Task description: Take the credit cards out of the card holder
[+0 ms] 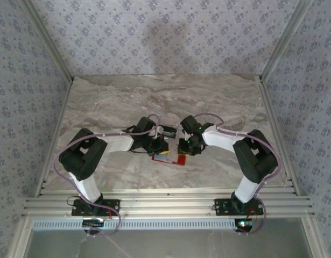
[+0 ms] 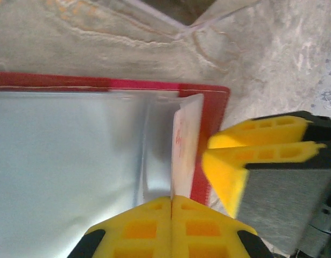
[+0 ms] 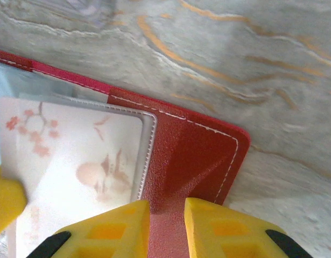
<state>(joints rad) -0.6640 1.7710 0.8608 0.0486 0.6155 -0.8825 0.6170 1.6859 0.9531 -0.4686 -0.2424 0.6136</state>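
The red card holder (image 1: 179, 160) lies open on the marble table between both arms. In the left wrist view its red border (image 2: 74, 80) frames a shiny silver-grey face (image 2: 63, 161); I cannot tell whether that is a card or lining. A pale pinkish-white credit card (image 3: 74, 161) printed with a mountain and blossoms lies at the clear pocket. My left gripper (image 2: 171, 200) is shut on that card's edge (image 2: 187, 145); one of its fingers (image 3: 4, 201) shows beside the card. My right gripper (image 3: 166, 207) straddles the holder's red flap (image 3: 197, 156), which fills the narrow gap between its jaws.
The holder rests on a grey-veined marble tabletop (image 1: 111, 102) with patterned walls on three sides. The two grippers (image 1: 164, 146) (image 1: 185, 148) stand close together over the holder, the right one's fingers (image 2: 251, 129) just beside the left one's tips.
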